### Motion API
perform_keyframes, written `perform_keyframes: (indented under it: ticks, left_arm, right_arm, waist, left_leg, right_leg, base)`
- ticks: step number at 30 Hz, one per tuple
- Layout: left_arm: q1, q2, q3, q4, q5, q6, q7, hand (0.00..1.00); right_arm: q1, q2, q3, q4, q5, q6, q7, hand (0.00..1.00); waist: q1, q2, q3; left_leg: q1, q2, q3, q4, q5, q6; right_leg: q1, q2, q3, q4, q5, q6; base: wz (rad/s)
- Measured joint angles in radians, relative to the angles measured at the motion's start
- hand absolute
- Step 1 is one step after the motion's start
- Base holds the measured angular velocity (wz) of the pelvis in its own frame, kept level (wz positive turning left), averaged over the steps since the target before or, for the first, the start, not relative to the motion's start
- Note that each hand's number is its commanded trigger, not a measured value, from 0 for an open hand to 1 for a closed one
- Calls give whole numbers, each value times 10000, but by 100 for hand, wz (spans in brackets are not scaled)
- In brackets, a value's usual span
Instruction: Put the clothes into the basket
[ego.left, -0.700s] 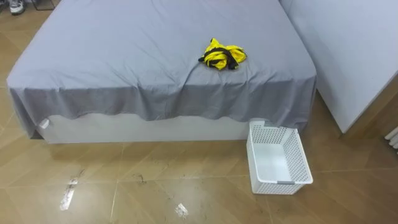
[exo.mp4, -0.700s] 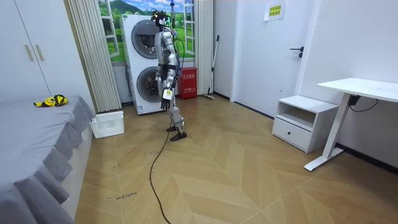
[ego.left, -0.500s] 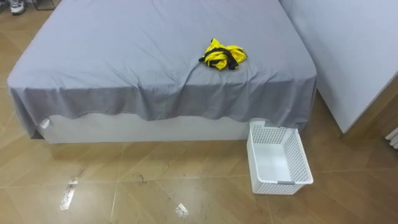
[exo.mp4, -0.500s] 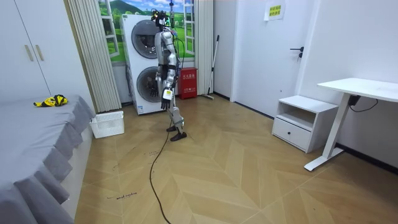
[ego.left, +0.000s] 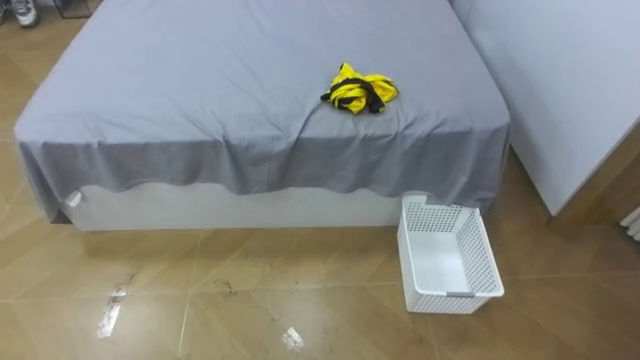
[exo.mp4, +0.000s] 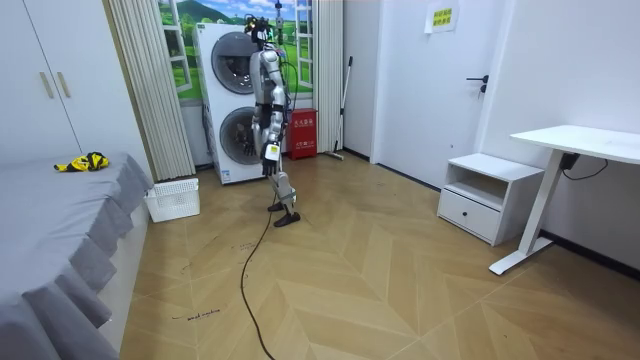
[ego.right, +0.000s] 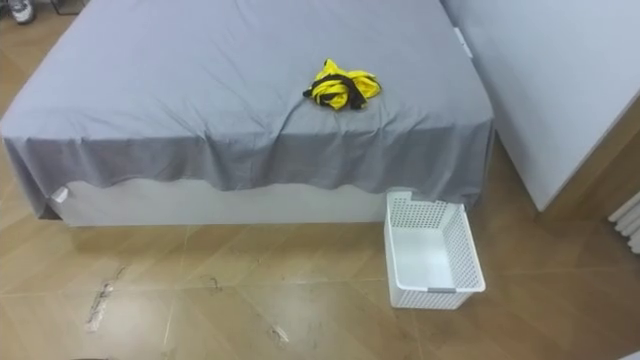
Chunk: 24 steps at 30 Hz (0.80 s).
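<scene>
A crumpled yellow and black garment (ego.left: 360, 90) lies on the grey bed (ego.left: 200, 90), near its right front corner. A white perforated basket (ego.left: 450, 293) stands on the wood floor by that corner, with nothing inside it. In the room view the garment (exo.mp4: 82, 161) is at the far left and the basket (exo.mp4: 172, 198) sits at the bed's foot. I stand upright some steps from the basket, in front of the stacked washing machines (exo.mp4: 225, 100), facing the bed. My left hand (exo.mp4: 268, 152) hangs at my side, too small to read.
A white panel (ego.left: 570, 80) rises to the right of the bed and basket. Wood floor stretches between me and the bed. In the room view a white nightstand (exo.mp4: 480, 195) and a desk (exo.mp4: 580, 140) stand at the right. A red box (exo.mp4: 300, 133) sits by the machines.
The eye view has shifted very slightly, so the camera moved. My hanging left hand has swung a little towards the room view's right. Garment and basket stay put.
</scene>
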Motion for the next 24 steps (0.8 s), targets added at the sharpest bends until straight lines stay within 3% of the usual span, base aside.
perform_keyframes:
  ticks: [1,5,8,9,10,12,13,14,16,17,18,19,20,21,23,24]
  left_arm:
    - [-2,-19,100,36,-37,4,-11,0]
    - [-122,73,251,53,-838,35,-74,0]
    - [-135,98,247,5,-1577,42,-74,0]
    - [-137,98,248,-11,-1728,32,-79,0]
    - [-174,76,245,-89,-2078,-22,-92,0]
    - [-204,14,177,-288,-2383,-106,-95,0]
    - [-250,-25,10,-326,-2635,-257,-110,0]
    - [-253,-38,1,-331,-2781,-296,-114,0]
    - [-92,-52,40,-294,-3041,-476,-119,0]
    - [-71,-53,67,-290,-3074,-479,-128,0]
    - [-94,-30,133,-293,-3154,-487,-168,0]
    - [-122,29,171,-291,-3135,-503,-218,0]
    - [-199,36,186,-301,-3142,-505,-261,0]
    - [-222,41,178,-293,-3143,-506,-275,0]
    - [-74,102,-26,-205,-3134,-491,-268,0]
    - [-36,99,-64,-193,-3134,-491,-262,0]
  right_arm:
    - [-48,-1,4,107,20,53,47,0]
    - [-128,52,34,354,301,68,280,0]
    - [-47,93,19,350,628,39,286,0]
    - [-45,81,-3,347,637,37,285,0]
    - [-14,70,-31,349,700,41,267,0]
    - [16,21,-30,338,857,85,203,0]
    - [-12,-68,-43,337,868,195,194,0]
    - [-32,-98,-43,332,869,256,187,0]
    - [-1,-108,-46,278,785,393,188,0]
    - [8,-104,-48,273,778,410,179,0]
    - [30,-99,-90,276,775,463,148,0]
    - [-6,-111,-223,276,738,499,138,0]
    - [-62,-139,-441,279,723,512,124,0]
    - [-151,-135,-500,277,727,514,112,0]
    - [-196,-33,-548,120,748,333,90,0]
    - [-178,-12,-535,-13,765,296,56,0]
  waist:
    - [79,-24,42]
    - [187,43,-7]
    - [249,-41,-8]
    - [228,-61,30]
    - [217,-46,55]
    - [202,-64,50]
    - [258,-79,21]
    - [308,-55,25]
    - [498,-24,2]
    - [475,-60,-19]
    - [396,-133,-57]
    - [325,-283,-88]
    - [161,-219,-114]
    - [144,-254,-51]
    - [307,-385,-16]
    - [328,-396,-7]
  left_leg:
    - [-117,92,81,285,-172,-22]
    - [-1032,617,179,2438,-1050,-224]
    - [-1752,828,214,4099,-1033,-260]
    - [-2048,902,228,4641,-952,-300]
    - [-2655,920,183,5507,-862,-227]
    - [-3378,506,169,4404,-807,-181]
    - [-3875,238,194,3076,-417,-341]
    - [-4092,164,210,2442,57,-315]
    - [-4506,54,176,1042,1570,-402]
    - [-4562,3,267,1040,1822,-311]
    - [-4760,-113,687,1239,2114,17]
    - [-5099,-322,1158,1695,1907,427]
    - [-5352,-530,1338,2329,1443,909]
    - [-5417,-617,1368,2622,1170,976]
    - [-5000,-681,1710,3403,169,1131]
    - [-4772,-703,1748,3436,-7,1166]
  right_leg:
    - [-56,61,90,97,-27,-34]
    - [-383,404,211,743,-500,-244]
    - [-350,415,237,998,-795,-435]
    - [-314,438,236,1009,-829,-478]
    - [-177,394,247,1044,-911,-520]
    - [-248,144,297,1180,-1115,-472]
    - [-302,-25,345,1215,-1239,-337]
    - [-336,-99,394,1223,-1293,-298]
    - [-118,-478,691,1141,-1572,-73]
    - [-57,-589,688,1099,-1656,16]
    - [-2,-838,752,1015,-1823,234]
    - [-23,-1162,839,980,-1929,501]
    - [-38,-1352,1107,975,-2026,537]
    - [-44,-1420,1223,987,-2000,582]
    - [42,-1690,1322,1736,-1591,883]
    - [0,-1735,1320,2239,-1402,927]
  base:
    - [-19]
    - [-11]
    - [10]
    - [12]
    - [18]
    - [15]
    - [-7]
    - [-40]
    - [-52]
    - [-17]
    - [18]
    - [36]
    - [32]
    - [4]
    - [-35]
    - [-27]
